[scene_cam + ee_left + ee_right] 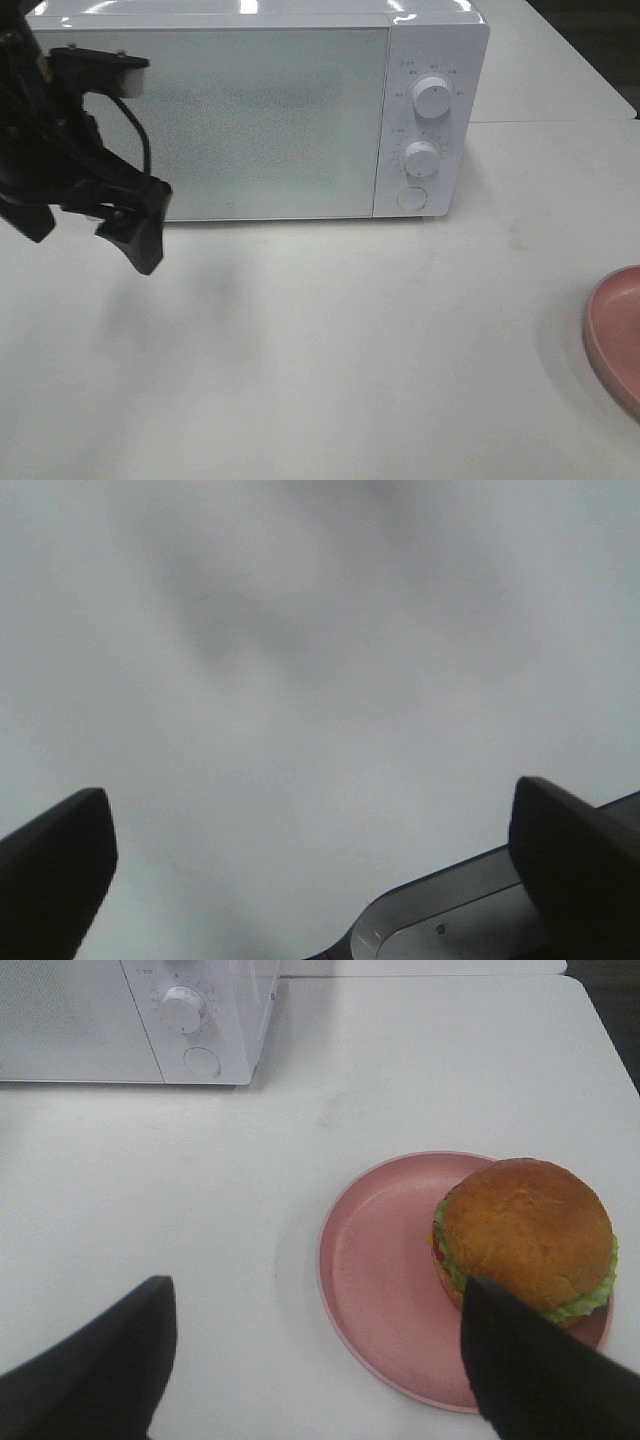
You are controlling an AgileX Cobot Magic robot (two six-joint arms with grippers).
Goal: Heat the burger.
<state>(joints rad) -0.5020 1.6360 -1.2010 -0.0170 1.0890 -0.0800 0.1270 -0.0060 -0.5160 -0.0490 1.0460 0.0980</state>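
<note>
Exterior high view: the microwave is seen with its door closed, and the left gripper is held above the table before its left end, fingers spread apart and empty. From the right wrist, the burger is seen resting on the pink plate, off-centre. The right gripper is held wide apart above it, nothing clamped.

burger on plate, right of microwave.

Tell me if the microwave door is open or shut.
Shut. The microwave door sits flush with the control panel, no gap showing and no view of the inside. The burger is on the plate, outside.
</note>
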